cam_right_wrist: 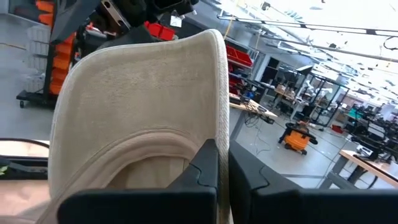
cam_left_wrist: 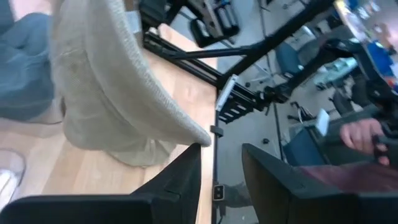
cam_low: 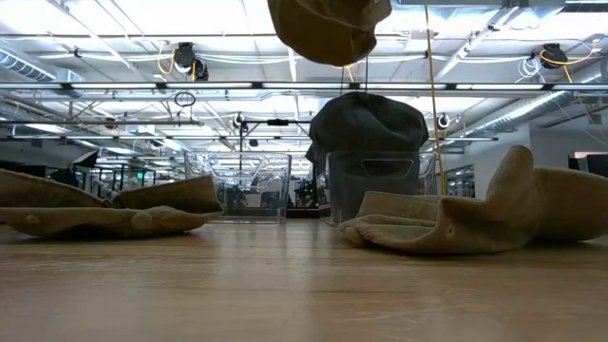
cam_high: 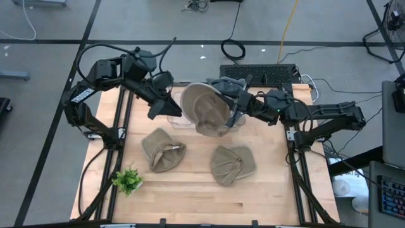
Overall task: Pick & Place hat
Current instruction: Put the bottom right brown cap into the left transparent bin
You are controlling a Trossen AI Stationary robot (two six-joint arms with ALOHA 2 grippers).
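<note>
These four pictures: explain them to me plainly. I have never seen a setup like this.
Two dark robot arms work at a wooden table. One picture looks straight down, one looks level across the tabletop, and two come from cameras on the arms' wrists. The right gripper is shut on a tan hat, held up above the table. The left gripper is open beside that hat. Two more tan hats lie on the table, with a small green plant at the front left and clear containers at the back.

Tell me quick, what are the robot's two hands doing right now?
Left gripper: open, holding nothing, beside the lifted tan hat.
Right gripper: shut on the hat's brim, holding it up off the table.
</note>
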